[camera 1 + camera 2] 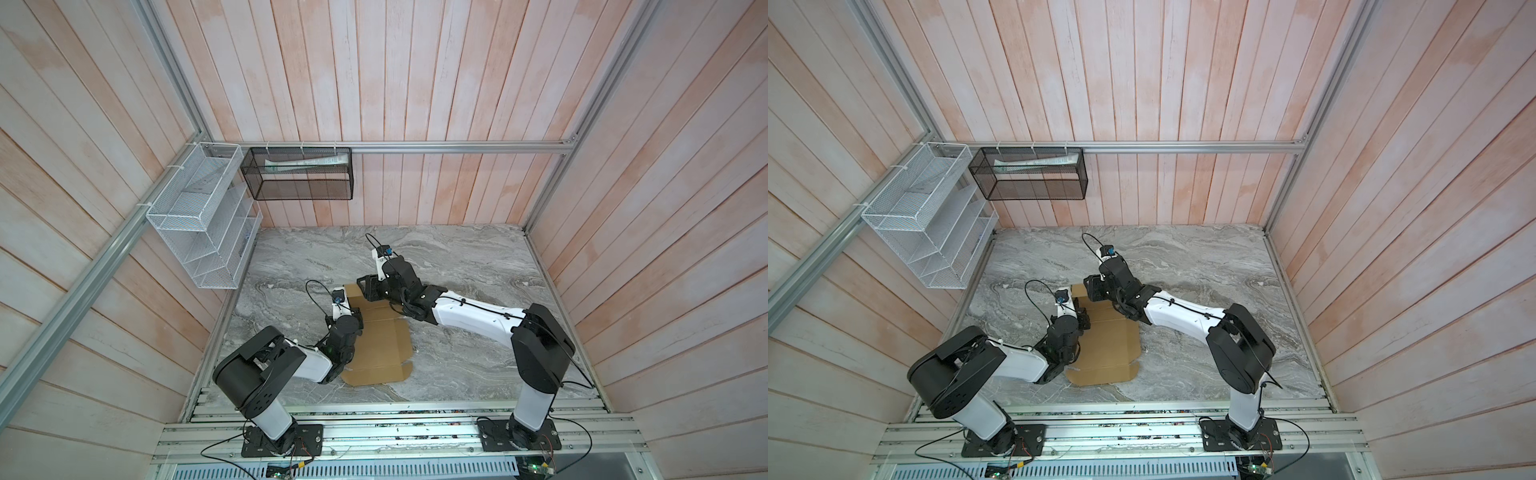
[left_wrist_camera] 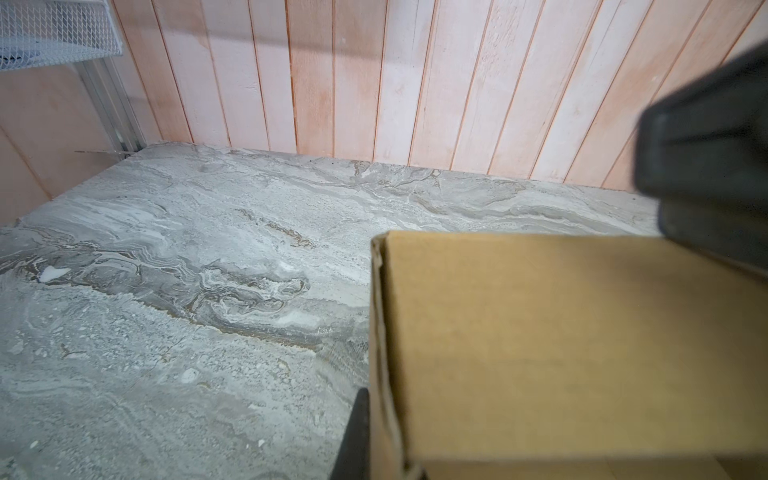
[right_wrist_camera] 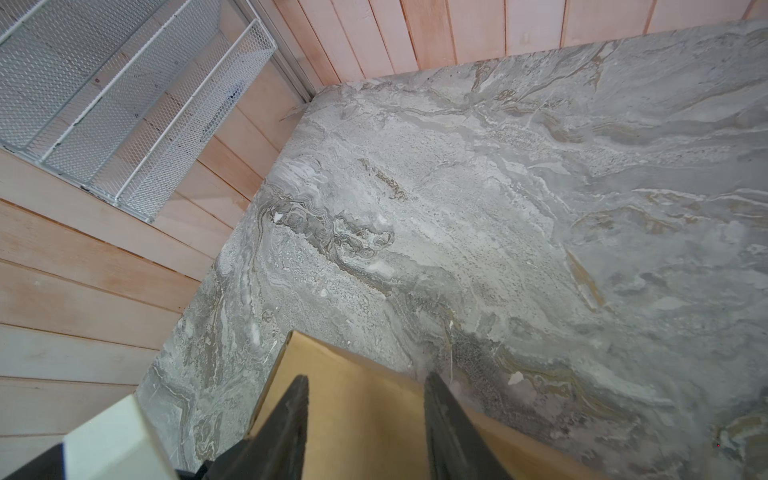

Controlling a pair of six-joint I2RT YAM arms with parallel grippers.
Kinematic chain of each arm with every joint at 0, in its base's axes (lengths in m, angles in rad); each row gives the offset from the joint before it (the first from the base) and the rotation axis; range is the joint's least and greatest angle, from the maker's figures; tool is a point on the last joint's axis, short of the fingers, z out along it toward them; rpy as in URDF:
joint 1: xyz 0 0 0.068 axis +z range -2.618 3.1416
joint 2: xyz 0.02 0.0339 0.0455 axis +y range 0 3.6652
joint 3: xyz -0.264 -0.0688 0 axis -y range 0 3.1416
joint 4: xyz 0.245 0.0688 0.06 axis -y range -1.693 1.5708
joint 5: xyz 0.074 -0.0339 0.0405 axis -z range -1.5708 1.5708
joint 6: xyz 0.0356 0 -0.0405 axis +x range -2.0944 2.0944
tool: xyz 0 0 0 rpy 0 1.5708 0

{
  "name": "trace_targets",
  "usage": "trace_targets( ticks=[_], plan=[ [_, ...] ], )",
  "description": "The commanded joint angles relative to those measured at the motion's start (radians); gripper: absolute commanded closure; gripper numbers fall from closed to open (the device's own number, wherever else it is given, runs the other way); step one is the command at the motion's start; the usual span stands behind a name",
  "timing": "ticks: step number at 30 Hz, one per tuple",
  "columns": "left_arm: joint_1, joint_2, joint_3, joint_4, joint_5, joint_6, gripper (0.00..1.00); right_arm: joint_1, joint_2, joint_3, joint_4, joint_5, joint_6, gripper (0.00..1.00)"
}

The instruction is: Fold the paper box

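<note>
Showing creases, brown paper box (image 1: 382, 345), marbled table (image 1: 457, 266)

No legible text or labels anywhere

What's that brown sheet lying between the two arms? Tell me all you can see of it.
The paper box is plain brown corrugated cardboard, unprinted, a cut sheet with creases and tabs, mostly flat on the marbled table. Its far flap stands raised. The left tool is shut on that flap's edge. The open right tool is at the same flap.
</note>
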Motion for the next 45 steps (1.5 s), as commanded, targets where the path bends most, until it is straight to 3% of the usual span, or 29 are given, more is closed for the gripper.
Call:
trace_targets(
  ticks=[1,13,33,45],
  plan=[
    [0.001,-0.02,-0.016,-0.009,-0.016,-0.026,1.0,-0.001,-0.08,0.021,-0.075,0.056,-0.055,0.47],
    [0.001,-0.047,-0.046,-0.022,-0.005,-0.045,1.0,-0.003,-0.314,-0.144,-0.203,0.155,-0.072,0.34],
    [0.0,-0.076,-0.077,-0.005,0.014,-0.056,1.0,-0.012,-0.163,-0.175,-0.05,0.016,0.042,0.34],
    [-0.008,-0.067,-0.072,-0.002,0.022,-0.052,1.0,-0.014,-0.144,-0.176,0.037,-0.059,0.078,0.34]
  ],
)
